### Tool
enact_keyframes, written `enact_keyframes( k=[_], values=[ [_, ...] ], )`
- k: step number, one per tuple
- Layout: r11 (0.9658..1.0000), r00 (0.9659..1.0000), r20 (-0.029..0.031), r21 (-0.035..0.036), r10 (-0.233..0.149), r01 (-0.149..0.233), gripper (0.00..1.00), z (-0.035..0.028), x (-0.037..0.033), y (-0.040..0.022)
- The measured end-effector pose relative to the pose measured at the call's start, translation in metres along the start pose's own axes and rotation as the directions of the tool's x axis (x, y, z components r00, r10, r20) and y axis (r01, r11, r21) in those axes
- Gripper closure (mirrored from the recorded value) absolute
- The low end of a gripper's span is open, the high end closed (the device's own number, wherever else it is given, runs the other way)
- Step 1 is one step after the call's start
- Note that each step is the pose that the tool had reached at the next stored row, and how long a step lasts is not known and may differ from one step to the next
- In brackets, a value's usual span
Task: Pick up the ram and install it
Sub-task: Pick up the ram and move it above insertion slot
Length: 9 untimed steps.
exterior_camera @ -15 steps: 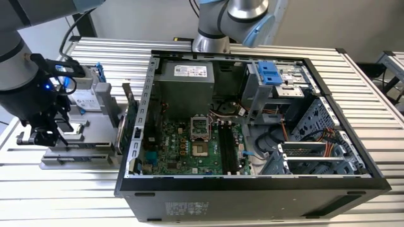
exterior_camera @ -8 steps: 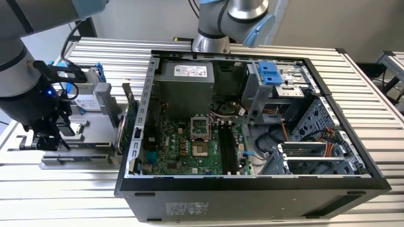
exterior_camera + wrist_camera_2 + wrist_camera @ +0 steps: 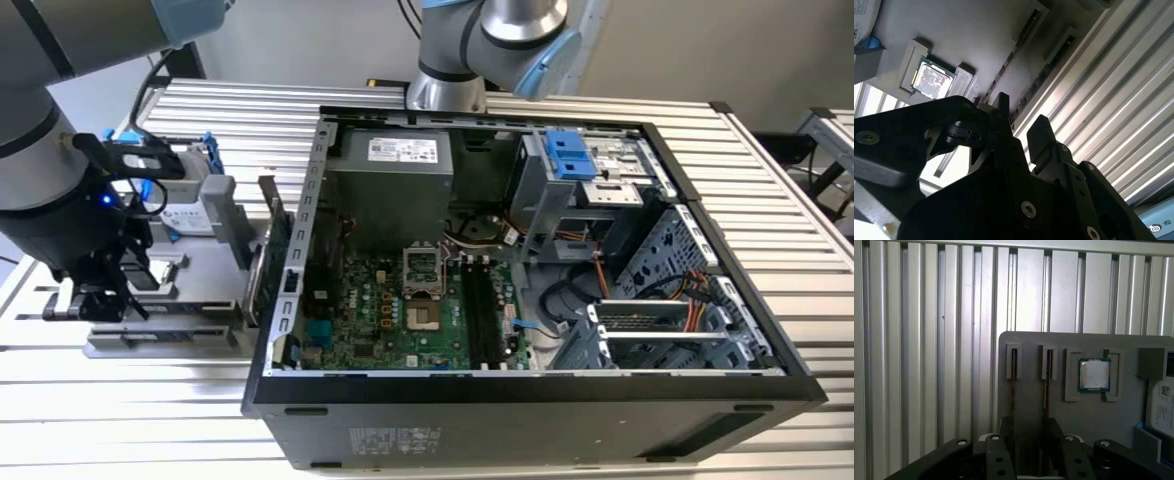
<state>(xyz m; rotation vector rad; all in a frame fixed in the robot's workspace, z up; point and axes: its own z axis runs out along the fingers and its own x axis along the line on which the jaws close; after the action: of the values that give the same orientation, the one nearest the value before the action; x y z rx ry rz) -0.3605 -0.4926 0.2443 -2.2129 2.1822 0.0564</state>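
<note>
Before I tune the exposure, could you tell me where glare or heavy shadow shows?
Second wrist view: strong glare on the table ribs and the chip, with the tool a dark silhouette. First wrist view: even light, mild sheen on the chip. Exterior view: case interior dim.

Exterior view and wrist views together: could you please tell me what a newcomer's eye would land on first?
The open computer case sits at the exterior view's middle, its green motherboard exposed. At that view's left, the gripper hangs low beside the case. In the first wrist view a gray holder carries a ram stick and a second stick standing in slots, beside a shiny CPU.
</note>
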Motion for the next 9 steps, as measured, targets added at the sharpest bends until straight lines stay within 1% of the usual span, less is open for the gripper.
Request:
enact_keyframes(
  k=[2, 5, 9],
  values=[
    [1.0, 1.0, 0.0001, 0.001, 0.0, 0.0, 0.0, 0.0018, 0.0001, 0.0],
    [1.0, 1.0, 0.0, 0.0046, 0.0, 0.0, 0.0, 0.0057, 0.0007, 0.0],
    [1.0, 1.0, -0.0001, 0.0051, 0.0, 0.0, 0.0, 0.0114, 0.0022, -0.001]
  ],
)
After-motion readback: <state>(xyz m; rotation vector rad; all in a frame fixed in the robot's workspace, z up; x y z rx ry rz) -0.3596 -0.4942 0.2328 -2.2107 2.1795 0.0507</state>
